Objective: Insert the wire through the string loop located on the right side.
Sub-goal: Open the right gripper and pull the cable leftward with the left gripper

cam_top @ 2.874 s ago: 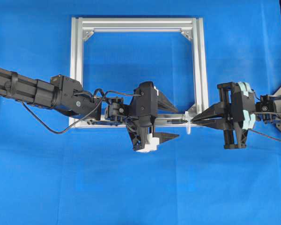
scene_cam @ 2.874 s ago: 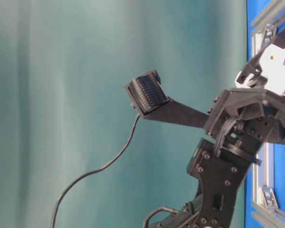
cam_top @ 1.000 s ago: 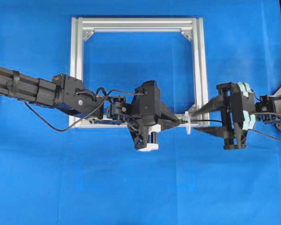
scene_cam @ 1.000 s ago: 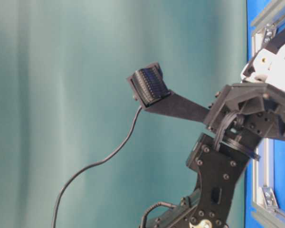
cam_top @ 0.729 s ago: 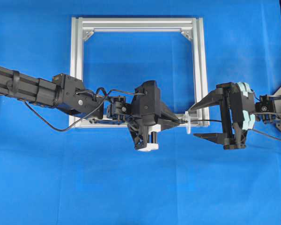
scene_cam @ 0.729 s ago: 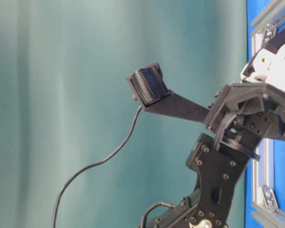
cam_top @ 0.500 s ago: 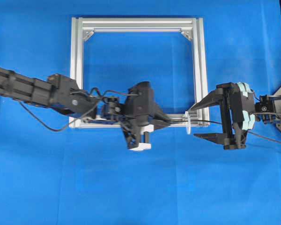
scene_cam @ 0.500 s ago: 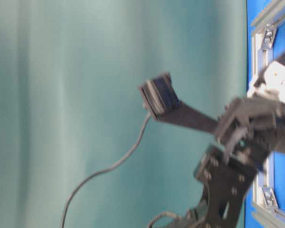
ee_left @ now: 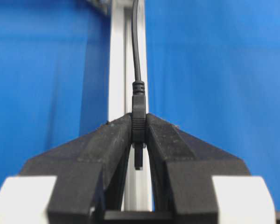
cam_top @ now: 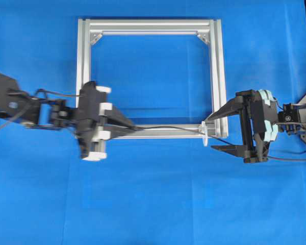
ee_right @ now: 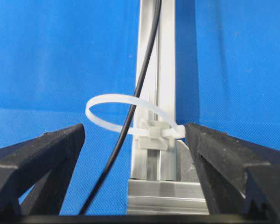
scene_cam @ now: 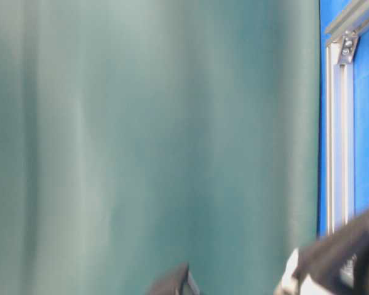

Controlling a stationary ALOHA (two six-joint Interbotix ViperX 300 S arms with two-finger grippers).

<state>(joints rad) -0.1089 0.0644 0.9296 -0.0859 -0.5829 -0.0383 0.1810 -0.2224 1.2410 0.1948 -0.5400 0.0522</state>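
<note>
The wire (cam_top: 163, 127), a very thin black cable, is running along the near rail of the aluminium frame and passing straight through the string loop (cam_top: 205, 133) at the frame's right corner. Its thicker dark plug end (ee_left: 138, 122) is lying roughly level, pinched at the ribbed collar, with the cable stretching away above the rail. The loop (ee_right: 130, 116), a white zip tie fastened to the rail by its small square head, is standing open in a flat oval, and the wire (ee_right: 135, 100) is crossing through its middle at a slant.
</note>
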